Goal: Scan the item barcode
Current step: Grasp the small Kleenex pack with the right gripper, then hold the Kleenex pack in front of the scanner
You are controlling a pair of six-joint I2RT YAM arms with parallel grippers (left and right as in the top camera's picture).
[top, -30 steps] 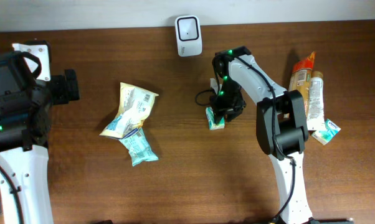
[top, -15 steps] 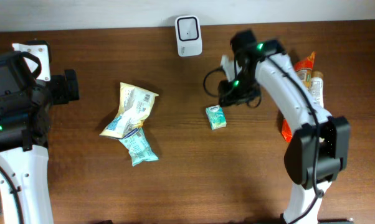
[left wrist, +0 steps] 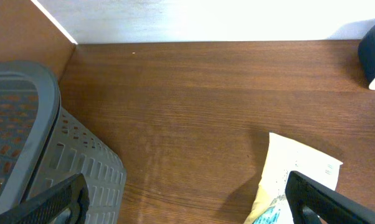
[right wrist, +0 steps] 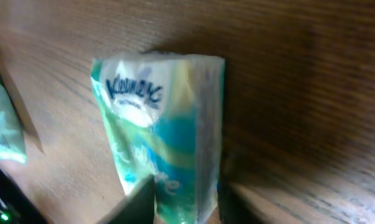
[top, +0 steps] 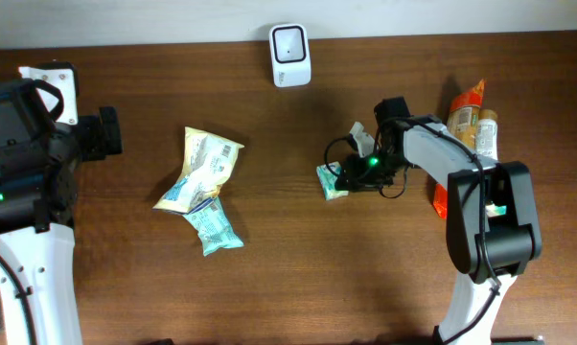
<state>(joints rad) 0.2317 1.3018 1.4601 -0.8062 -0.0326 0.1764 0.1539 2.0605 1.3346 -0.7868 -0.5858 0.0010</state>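
R gripper (top: 350, 177) is down at the table w/ the Kleenex pack (right wrist: 166, 118) right at its fingertips, near end btwn the jaws, too blurred to tell if pinched; L gripper (left wrist: 184, 186) spread wide, snack bag (left wrist: 299, 169) just ahead-right.

Scanner (top: 290, 55) at table (top: 298, 287) 12 o'clock edge. Pack (top: 331, 182) at its 5 o'clock, right gripper (top: 343, 178) on it from 3. Two bags at pack's 9: bag (top: 202, 168) touching lower bag (top: 213, 226) at its 6. Pile (top: 474, 134) at table's 3.
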